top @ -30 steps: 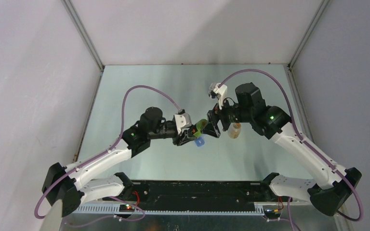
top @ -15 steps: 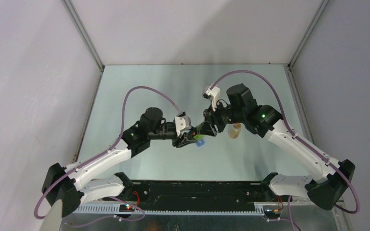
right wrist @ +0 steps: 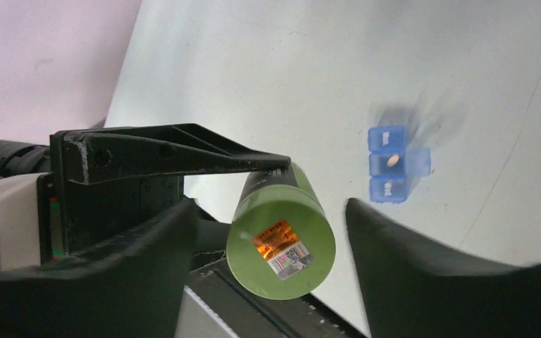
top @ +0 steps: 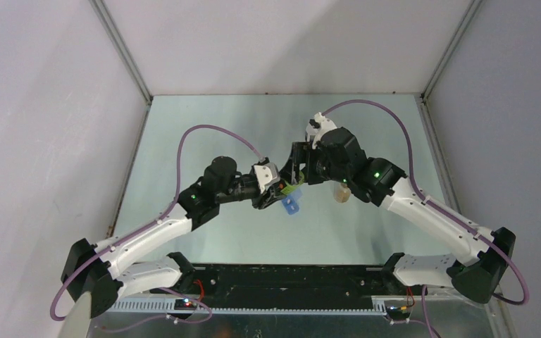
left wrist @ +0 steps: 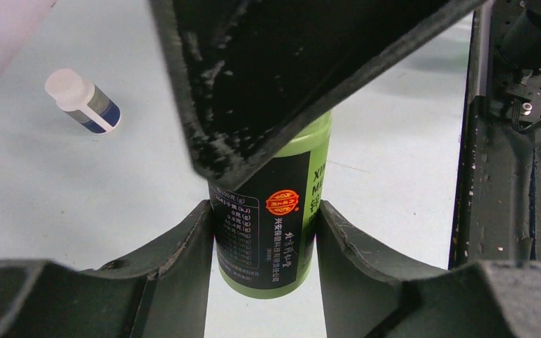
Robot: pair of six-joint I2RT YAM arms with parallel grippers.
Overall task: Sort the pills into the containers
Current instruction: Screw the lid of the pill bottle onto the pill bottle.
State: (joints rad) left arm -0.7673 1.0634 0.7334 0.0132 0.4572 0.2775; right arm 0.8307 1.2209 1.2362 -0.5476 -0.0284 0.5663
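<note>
A green bottle (left wrist: 271, 232) with a black label hangs above the table, and my left gripper (left wrist: 264, 211) is shut on its body. Seen from the right wrist, the bottle's round green end (right wrist: 280, 239) sits between the fingers of my right gripper (right wrist: 271, 208), which is open with a gap on each side. From above, the two grippers (top: 280, 191) (top: 297, 169) meet at the bottle (top: 293, 188) mid-table. A blue pill box (right wrist: 394, 163) lies open on the table below with one pale pill in its middle compartment; the overhead view also shows the pill box (top: 291, 205).
A small white bottle with a blue label (left wrist: 83, 101) stands upright on the table. A pale amber bottle (top: 343, 191) stands right of the grippers, partly behind the right arm. The black base rail (top: 289, 278) runs along the near edge.
The right arm swung left and its gripper came over the end of the green bottle. The left gripper kept hold of the bottle and barely moved.
</note>
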